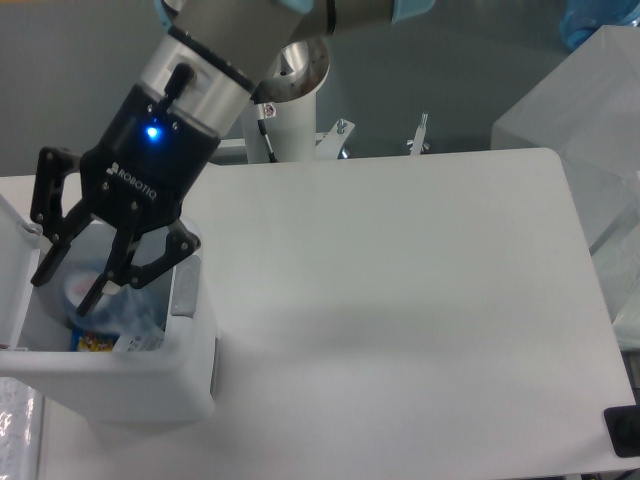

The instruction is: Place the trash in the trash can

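The trash can [120, 380] is a boxy white bin at the table's left edge, with a grey panel [183, 290] on its rim and its lid [12, 275] swung up on the left. My gripper [65, 292] is above its opening with the fingers spread. The crushed clear bluish bottle [132, 308] is falling into the bin just below and right of the fingertips, its white cap blurred between them. The fingers do not seem to clamp it. A small white scrap [130, 343] lies in the bin; I cannot tell if it is the tissue.
A blue and yellow packet [90, 343] lies in the bin. The arm's white base post [295, 110] stands behind the table. A translucent box [585, 110] sits at the right, and a black object [625, 430] at the table's lower right corner.
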Controlling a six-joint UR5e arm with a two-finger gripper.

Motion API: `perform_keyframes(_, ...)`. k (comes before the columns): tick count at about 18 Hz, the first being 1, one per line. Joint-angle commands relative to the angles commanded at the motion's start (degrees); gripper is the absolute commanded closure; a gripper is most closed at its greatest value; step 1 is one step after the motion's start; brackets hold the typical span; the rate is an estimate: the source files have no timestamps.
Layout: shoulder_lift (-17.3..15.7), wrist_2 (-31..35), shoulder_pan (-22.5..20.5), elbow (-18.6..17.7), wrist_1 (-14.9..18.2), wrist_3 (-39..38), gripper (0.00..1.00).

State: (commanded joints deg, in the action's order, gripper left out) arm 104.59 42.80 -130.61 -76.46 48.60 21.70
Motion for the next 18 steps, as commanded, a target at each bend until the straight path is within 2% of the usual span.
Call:
perform_keyframes(1,-0.4,0.0,0.0,-0.8,-0.1,0.4,0.0)
perform_keyframes(6,-0.6,0.0,-1.4,-3.2,-0.1,3.5,0.0)
perform_keyframes(12,-0.2,0.1,-10.4,-4.3,-0.1,9.7,0.0)
perform_keyframes(18,-0.5,0.2,-19.3,-11.3,-0.1,24.9,0.0)
